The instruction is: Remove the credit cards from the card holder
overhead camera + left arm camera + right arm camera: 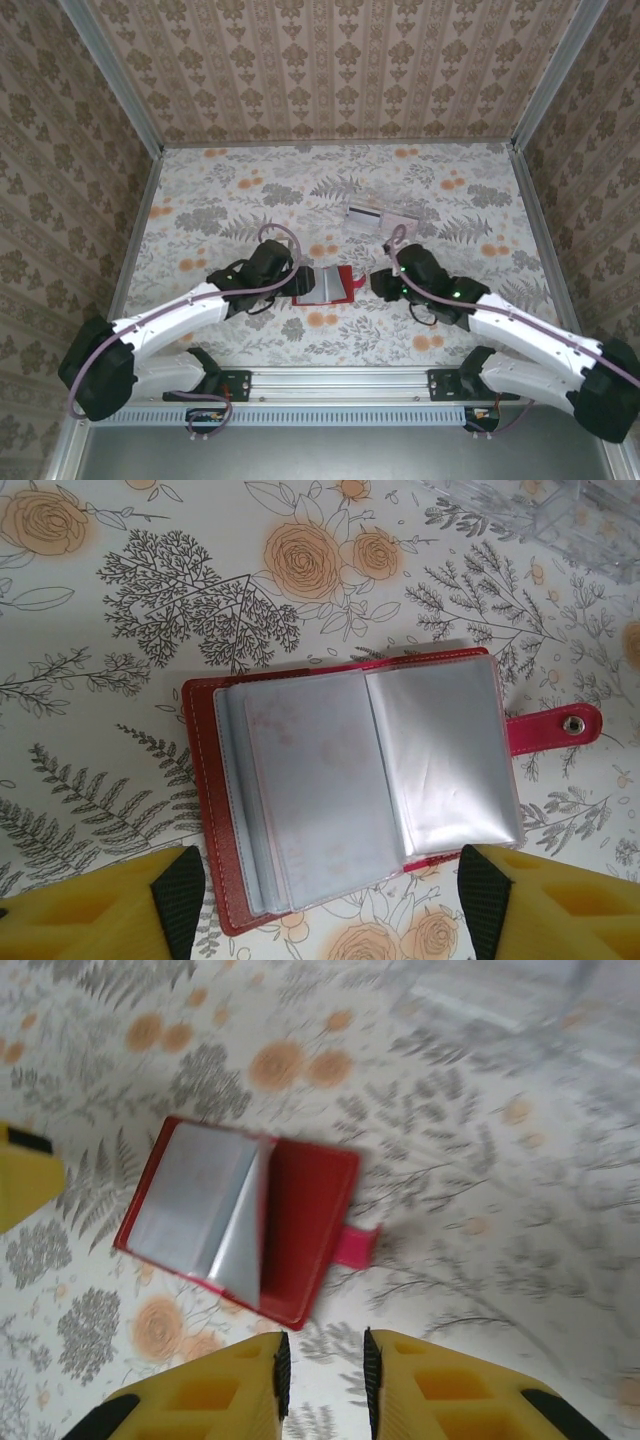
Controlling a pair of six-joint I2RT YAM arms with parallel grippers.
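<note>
Floral-print table (220, 200), walled in by damask-patterned panels (340, 70). Red card holder (350, 780) lying open, flat. Left gripper (332, 880) spread wide over it; right gripper (325, 1370) nearly together, empty.

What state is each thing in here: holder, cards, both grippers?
card holder: open, lying flat, tab unfastened.
credit card: out, in the clear plastic tray beyond the holder.
left gripper: open wide, nothing gripped.
right gripper: narrowly open, empty.
</note>
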